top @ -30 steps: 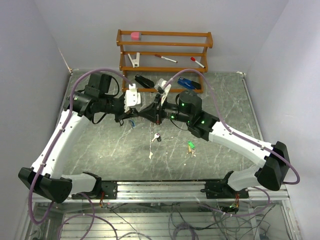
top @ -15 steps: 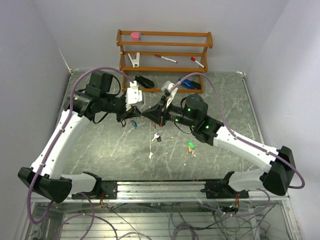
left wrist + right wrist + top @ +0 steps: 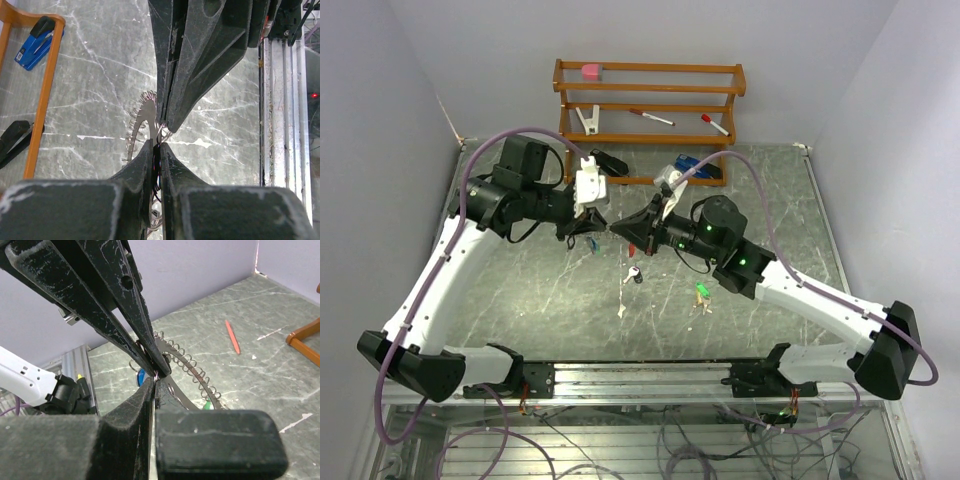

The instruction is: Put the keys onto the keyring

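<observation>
My left gripper (image 3: 594, 225) and right gripper (image 3: 618, 230) meet tip to tip above the middle of the table. In the left wrist view my left gripper (image 3: 156, 146) is shut on the keyring (image 3: 135, 129), a thin silver hoop fringed with small wire loops. In the right wrist view my right gripper (image 3: 155, 383) is shut on a thin silver piece, seemingly a key, pressed against the keyring (image 3: 194, 372). A blue-headed key (image 3: 141, 376) hangs behind the fingers. Loose keys lie on the table: black (image 3: 634, 273), green (image 3: 701, 291) and pale (image 3: 621, 311).
A wooden rack (image 3: 650, 92) stands at the back with a pink eraser, a clip and pens. A blue stapler (image 3: 31, 42) and a black one (image 3: 14, 141) lie by its base. A red pen (image 3: 231, 336) lies on the table far left.
My right arm's wrist and forearm have swung right and toward the front while its tip stays at the left gripper. The left wrist has shifted slightly back.
</observation>
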You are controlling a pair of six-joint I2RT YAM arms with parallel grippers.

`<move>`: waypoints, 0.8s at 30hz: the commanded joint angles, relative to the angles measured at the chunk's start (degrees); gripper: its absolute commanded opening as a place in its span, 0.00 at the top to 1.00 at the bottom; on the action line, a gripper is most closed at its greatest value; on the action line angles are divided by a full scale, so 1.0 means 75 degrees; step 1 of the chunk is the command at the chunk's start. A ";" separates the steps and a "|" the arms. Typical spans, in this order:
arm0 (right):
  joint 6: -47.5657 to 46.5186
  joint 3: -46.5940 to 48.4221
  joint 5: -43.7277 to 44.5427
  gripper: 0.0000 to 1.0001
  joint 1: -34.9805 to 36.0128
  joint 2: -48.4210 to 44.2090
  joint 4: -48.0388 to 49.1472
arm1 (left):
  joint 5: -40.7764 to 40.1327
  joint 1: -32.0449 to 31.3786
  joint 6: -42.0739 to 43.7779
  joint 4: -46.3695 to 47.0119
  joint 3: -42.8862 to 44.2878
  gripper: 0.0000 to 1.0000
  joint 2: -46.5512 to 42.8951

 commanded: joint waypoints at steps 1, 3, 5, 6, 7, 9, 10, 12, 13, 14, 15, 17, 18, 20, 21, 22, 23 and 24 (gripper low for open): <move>0.0046 -0.0363 0.0151 1.00 0.0008 -0.0430 -0.0489 | -0.0370 0.0086 0.0077 0.0387 0.0384 0.93 -0.0005; 0.0092 -0.0441 0.0238 0.98 0.0008 -0.0573 -0.0548 | -0.0392 0.0079 0.0165 0.0347 0.0361 0.93 -0.0011; 0.0104 -0.0490 0.0272 0.95 0.0008 -0.0736 -0.0618 | -0.0432 0.0079 0.0236 0.0320 0.0324 0.93 -0.0032; 0.0116 -0.0504 0.0285 0.90 0.0005 -0.0796 -0.0651 | -0.0476 0.0079 0.0261 0.0328 0.0312 0.93 -0.0043; 0.0101 -0.0516 0.0288 0.84 0.0005 -0.0870 -0.0682 | -0.0505 0.0081 0.0309 0.0320 0.0294 0.93 -0.0052; 0.0095 -0.0540 0.0304 0.74 0.0007 -0.0991 -0.0698 | -0.0589 0.0079 0.0388 0.0320 0.0248 0.93 -0.0097; 0.0084 -0.0535 0.0315 0.71 0.0008 -0.1038 -0.0694 | -0.0639 0.0080 0.0431 0.0319 0.0216 0.93 -0.0119; 0.0025 -0.0490 0.0350 0.67 0.0008 -0.1096 -0.0736 | -0.0701 0.0079 0.0525 0.0295 0.0152 0.93 -0.0148; -0.0011 -0.0439 0.0368 0.67 0.0008 -0.1093 -0.0813 | -0.0704 0.0079 0.0609 0.0253 0.0113 0.93 -0.0160; -0.0046 -0.0395 0.0360 0.67 0.0008 -0.1078 -0.0852 | -0.0716 0.0081 0.0692 0.0232 0.0066 0.93 -0.0182; -0.0084 -0.0338 0.0354 0.67 0.0007 -0.1046 -0.0881 | -0.0727 0.0085 0.0793 0.0198 0.0010 0.93 -0.0204; -0.0121 -0.0268 0.0299 0.68 0.0008 -0.0964 -0.0871 | -0.0712 0.0079 0.0898 0.0129 -0.0052 0.93 -0.0232; -0.0138 -0.0230 0.0275 0.68 0.0001 -0.0880 -0.0856 | -0.0669 0.0080 0.0962 0.0051 -0.0034 0.93 -0.0223; -0.0208 -0.0123 0.0185 0.70 0.0009 -0.0686 -0.0830 | -0.0611 0.0080 0.1066 -0.0051 -0.0010 0.93 -0.0211; -0.0272 -0.0081 0.0141 0.71 0.0027 -0.0574 -0.0835 | -0.0599 0.0079 0.1092 -0.0082 -0.0007 0.93 -0.0211; -0.0329 0.0042 0.0132 0.72 0.0031 -0.0456 -0.0840 | -0.0587 0.0079 0.1126 -0.0116 0.0010 0.93 -0.0200; -0.0389 0.0277 0.0137 0.72 0.0043 -0.0323 -0.0856 | -0.0570 0.0086 0.1150 -0.0166 0.0012 0.93 -0.0189; -0.0447 0.0417 0.0130 0.73 0.0045 -0.0215 -0.0863 | -0.0545 0.0079 0.1170 -0.0200 0.0025 0.93 -0.0176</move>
